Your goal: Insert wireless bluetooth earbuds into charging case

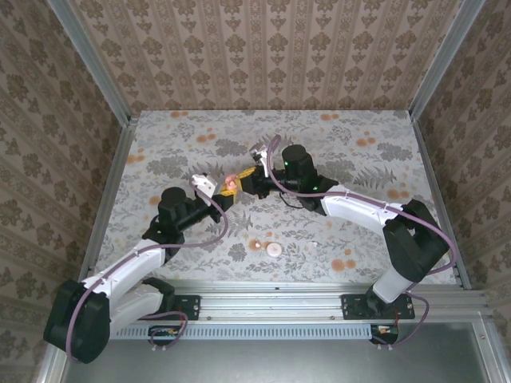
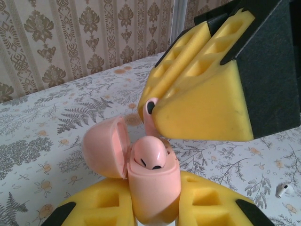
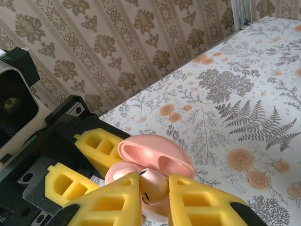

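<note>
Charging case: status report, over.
Left gripper shut on charging case, lid open. Right gripper shut on earbud at its mouth. Other earbud seated. Nothing in the way.

The charging case (image 2: 153, 193) is cut off at its base by the bottom edge and partly covered by the left fingers (image 2: 211, 200). The earbud (image 3: 153, 182) is largely hidden between the right fingers (image 3: 197, 202). In the top view, both are merged into one pink speck, too small to be separated.
</note>
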You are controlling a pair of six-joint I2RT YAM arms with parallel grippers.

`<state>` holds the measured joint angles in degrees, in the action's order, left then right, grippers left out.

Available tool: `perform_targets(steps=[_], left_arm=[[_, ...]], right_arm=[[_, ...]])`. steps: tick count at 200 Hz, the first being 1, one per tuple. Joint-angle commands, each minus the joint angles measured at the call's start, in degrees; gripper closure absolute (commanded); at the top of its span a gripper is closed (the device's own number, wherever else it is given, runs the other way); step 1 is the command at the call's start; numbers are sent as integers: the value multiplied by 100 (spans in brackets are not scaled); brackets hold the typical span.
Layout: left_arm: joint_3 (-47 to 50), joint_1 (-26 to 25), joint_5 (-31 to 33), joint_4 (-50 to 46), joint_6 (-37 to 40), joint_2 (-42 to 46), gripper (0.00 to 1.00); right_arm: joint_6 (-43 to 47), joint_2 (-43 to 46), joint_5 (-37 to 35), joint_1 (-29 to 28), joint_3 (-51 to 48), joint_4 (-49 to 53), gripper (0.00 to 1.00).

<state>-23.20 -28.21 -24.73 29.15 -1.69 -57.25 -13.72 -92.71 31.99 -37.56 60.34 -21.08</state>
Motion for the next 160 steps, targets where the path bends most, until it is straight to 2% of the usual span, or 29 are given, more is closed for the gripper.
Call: perform_targets(steps=[1, 78, 160], left_arm=[[-247, -36, 29, 153, 73, 86, 100], [-289, -36, 22, 161, 73, 83, 100], [-291, -36, -40, 135, 75, 136, 100]], right_arm=[[66, -19, 165, -32, -92, -81, 82], [98, 70, 326, -32, -118, -71, 75], [-206, 223, 340, 49, -140, -365, 58]])
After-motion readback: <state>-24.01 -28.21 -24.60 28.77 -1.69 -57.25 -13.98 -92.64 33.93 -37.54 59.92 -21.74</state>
